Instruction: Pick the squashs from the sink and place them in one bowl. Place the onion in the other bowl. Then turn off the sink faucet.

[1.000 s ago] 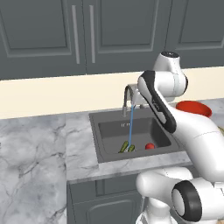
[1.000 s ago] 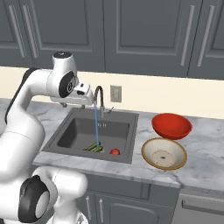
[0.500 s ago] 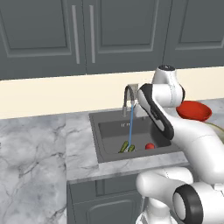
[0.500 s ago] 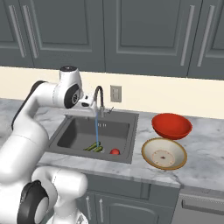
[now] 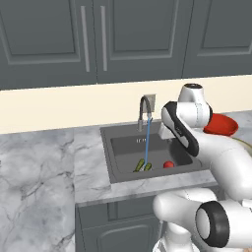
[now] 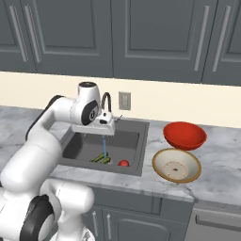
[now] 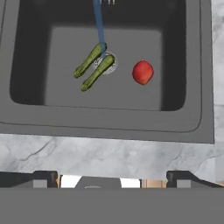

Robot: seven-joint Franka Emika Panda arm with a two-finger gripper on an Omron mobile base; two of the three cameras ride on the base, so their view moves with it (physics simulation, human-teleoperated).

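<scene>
The jaws are spread wide, nothing pinched, the gripper [image 6: 106, 123] held above the sink [image 7: 199, 127], apparently for a reach down. Both squashs [image 7: 93, 66] lie by the drain, the onion [image 7: 142, 72] just beside.

The grey marble counter [image 7: 109, 153] holds the sink [image 7: 199, 109], set into it just ahead of the fingertips [image 7: 179, 177]. On the counter right of the sink stand the red bowl [image 6: 184, 135] and the beige bowl [image 6: 176, 165], touching.
</scene>
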